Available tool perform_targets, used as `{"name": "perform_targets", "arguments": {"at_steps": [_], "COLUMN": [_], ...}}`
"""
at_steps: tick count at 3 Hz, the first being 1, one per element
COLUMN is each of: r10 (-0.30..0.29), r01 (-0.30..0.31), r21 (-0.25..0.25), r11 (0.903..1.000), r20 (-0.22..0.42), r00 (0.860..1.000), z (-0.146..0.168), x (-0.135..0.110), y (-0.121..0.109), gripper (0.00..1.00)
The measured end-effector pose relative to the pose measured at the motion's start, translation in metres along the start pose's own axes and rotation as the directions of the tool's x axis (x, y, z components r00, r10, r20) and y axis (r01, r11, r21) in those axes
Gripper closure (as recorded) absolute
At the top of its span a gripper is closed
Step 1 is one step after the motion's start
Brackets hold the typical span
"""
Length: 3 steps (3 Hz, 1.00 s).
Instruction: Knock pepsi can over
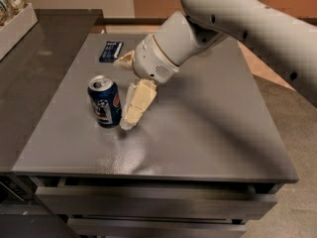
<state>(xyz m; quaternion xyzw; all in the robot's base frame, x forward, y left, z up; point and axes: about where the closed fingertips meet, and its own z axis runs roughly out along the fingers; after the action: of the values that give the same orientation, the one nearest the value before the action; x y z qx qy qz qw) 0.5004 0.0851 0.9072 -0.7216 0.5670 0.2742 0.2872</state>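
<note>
The pepsi can stands upright on the left half of the grey table; it is dark blue with a silver top and a round logo. My gripper is just to the right of the can, low over the table. Its cream fingers are spread apart: the near finger points down with its tip at the table right beside the can, and the far finger sticks out behind the can. Nothing is held. The white arm reaches in from the upper right.
A flat dark-blue packet lies at the table's back left. A white tray with snack bags stands on the darker counter to the left. Drawers run under the table's front edge. Floor lies to the right.
</note>
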Motion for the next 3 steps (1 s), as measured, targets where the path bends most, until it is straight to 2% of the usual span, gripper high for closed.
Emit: {"name": "perform_targets", "arguments": {"at_steps": [1,3], "r10": [0.0,0.001], "r01": [0.001,0.003], "r21": [-0.032,-0.066], "r11": [0.9995,0.9978], "r20": [0.029,0.069], "r00": [1.0,0.998], "z": [0.014,0.029], "x": [-0.004,-0.014], "y": [-0.005,-0.012], "gripper": [0.0,0.0]}}
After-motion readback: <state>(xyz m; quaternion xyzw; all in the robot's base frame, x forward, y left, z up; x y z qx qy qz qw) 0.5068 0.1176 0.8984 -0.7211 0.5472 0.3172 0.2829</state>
